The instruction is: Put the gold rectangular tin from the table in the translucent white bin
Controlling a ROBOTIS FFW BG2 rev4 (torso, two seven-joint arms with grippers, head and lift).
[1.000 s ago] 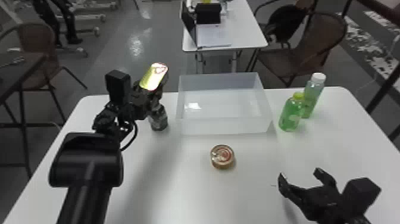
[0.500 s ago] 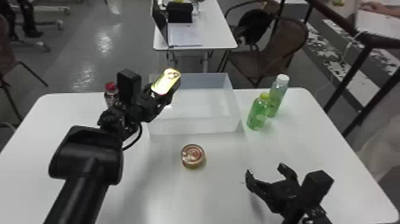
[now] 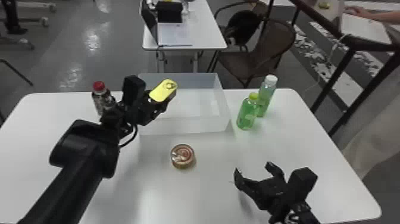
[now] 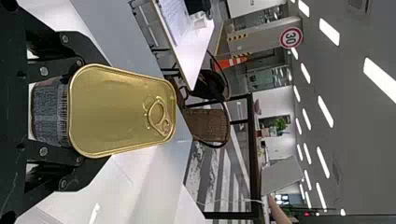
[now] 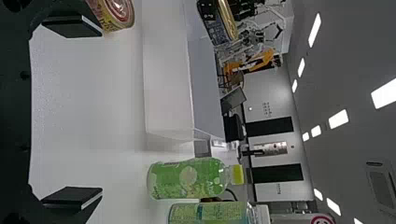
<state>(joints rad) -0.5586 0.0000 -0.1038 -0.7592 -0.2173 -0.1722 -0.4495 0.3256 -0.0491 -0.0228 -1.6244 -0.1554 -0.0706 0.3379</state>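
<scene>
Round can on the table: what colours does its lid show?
Red and gold, best in the head view.

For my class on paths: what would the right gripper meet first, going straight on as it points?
The right gripper would probably meet the translucent white bin near its front-right corner; depth is unclear.

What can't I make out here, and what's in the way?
Gold tin: its underside, turned away in the left wrist view.
Red-capped bottle: its base, behind the left arm in the head view.
Translucent white bin: part of its left side, behind the left pincer, head view.
Round can: partly cut off by the right wrist view's edge.
</scene>
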